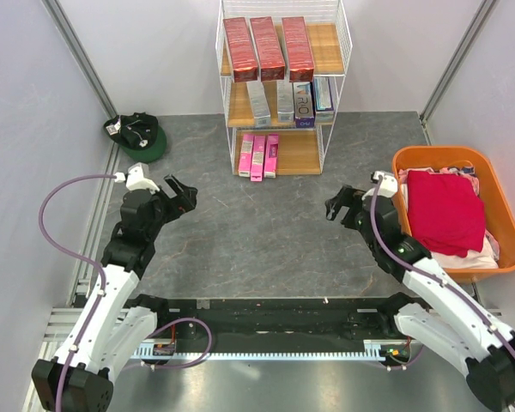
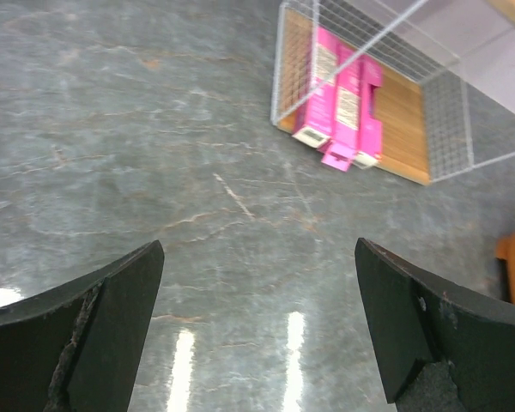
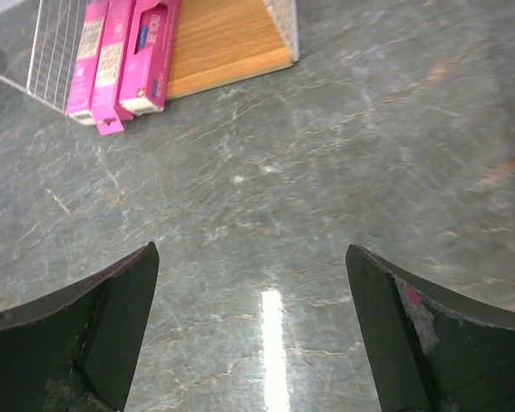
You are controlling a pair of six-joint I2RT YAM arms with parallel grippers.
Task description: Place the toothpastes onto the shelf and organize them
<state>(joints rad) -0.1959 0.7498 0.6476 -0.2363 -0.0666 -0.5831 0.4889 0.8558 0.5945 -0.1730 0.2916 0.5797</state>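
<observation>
Two arms are hovering before the stocked shelf [image 1: 343, 34] at upper centre.
Dark red toothpastes [image 1: 267, 48] are lying on the top board, silver-blue toothpastes [image 1: 290, 101] on the middle and pink toothpastes [image 1: 258, 155] on the bottom. The left gripper [image 1: 184, 190] and right gripper [image 1: 337, 202] are spreading their fingers wide, gripping nothing, over the grey table [image 1: 257, 240].

The surface [image 1: 266, 240] is grey stone-like with veins, smooth and glossy, with lamp reflections. The shelf [image 1: 326, 51] has thin white wire and matt light wood boards. The pink toothpastes [image 1: 257, 156] are shiny cardboard. The tub [image 1: 438, 154] is smooth orange plastic, holding soft red cloth [image 1: 445, 210]. The left tool [image 2: 257, 245] has matt black, scuffed fingers [image 2: 112, 326]
</observation>
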